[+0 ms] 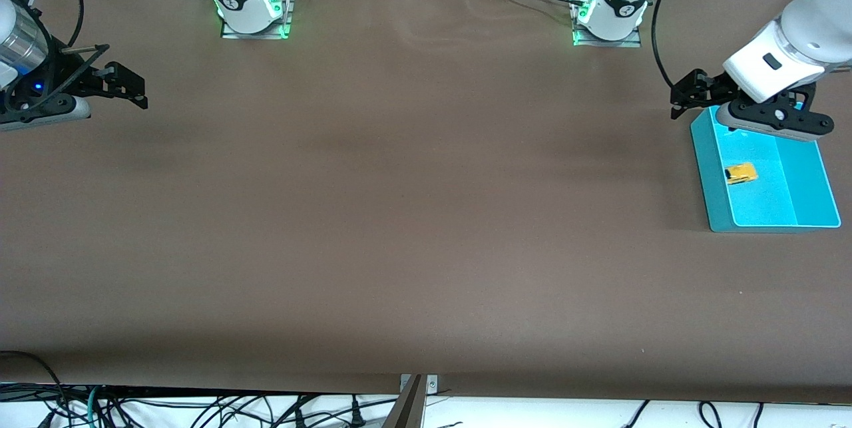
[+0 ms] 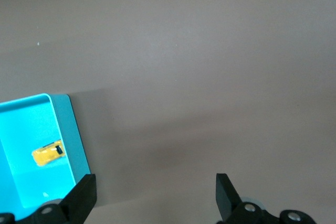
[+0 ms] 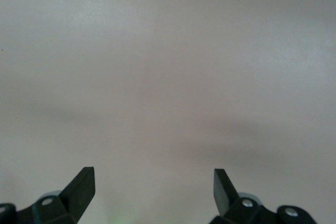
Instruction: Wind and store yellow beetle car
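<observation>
The yellow beetle car point(image 1: 741, 173) lies inside a turquoise bin point(image 1: 707, 168) at the left arm's end of the table; the left wrist view shows the car point(image 2: 47, 153) in the bin point(image 2: 68, 129) too. My left gripper point(image 1: 680, 100) hangs open and holds nothing, beside the bin's corner that lies farthest from the front camera; its fingers point(image 2: 84, 195) stand wide apart over bare table point(image 2: 184, 77). My right gripper point(image 1: 136, 90) is open and holds nothing, over the table at the right arm's end, its fingers point(image 3: 79, 187) apart.
The brown table point(image 1: 399, 215) stretches between the two arms. Both arm bases point(image 1: 253, 8) point(image 1: 609, 15) stand along the edge farthest from the front camera. Cables point(image 1: 200, 408) hang below the edge nearest to it.
</observation>
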`<action>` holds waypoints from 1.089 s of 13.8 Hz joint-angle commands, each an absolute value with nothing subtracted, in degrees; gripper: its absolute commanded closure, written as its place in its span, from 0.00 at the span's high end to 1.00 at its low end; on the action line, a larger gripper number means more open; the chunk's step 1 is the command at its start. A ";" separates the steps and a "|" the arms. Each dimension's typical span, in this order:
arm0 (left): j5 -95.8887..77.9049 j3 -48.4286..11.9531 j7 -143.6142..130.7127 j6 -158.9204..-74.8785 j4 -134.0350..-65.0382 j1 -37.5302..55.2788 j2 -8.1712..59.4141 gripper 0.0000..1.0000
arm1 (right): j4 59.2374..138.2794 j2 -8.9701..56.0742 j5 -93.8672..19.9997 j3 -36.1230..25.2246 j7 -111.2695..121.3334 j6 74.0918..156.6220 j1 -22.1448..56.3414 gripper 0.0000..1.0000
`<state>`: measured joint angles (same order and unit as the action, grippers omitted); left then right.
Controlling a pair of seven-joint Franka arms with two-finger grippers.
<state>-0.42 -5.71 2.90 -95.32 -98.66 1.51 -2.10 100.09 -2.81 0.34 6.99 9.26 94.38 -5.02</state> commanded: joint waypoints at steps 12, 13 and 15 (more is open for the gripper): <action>-1.93 -4.66 1.14 -93.88 -95.63 0.36 0.00 1.00 | 98.35 -2.29 0.53 7.03 8.53 92.81 -5.01 1.00; -2.02 -4.83 1.14 -93.78 -95.54 -0.34 0.00 1.00 | 98.35 -2.29 0.53 7.03 8.53 92.81 -5.01 1.00; -2.02 -4.83 1.23 -93.78 -95.62 -0.61 0.09 1.00 | 98.35 -2.29 0.53 7.03 8.53 92.90 -5.01 1.00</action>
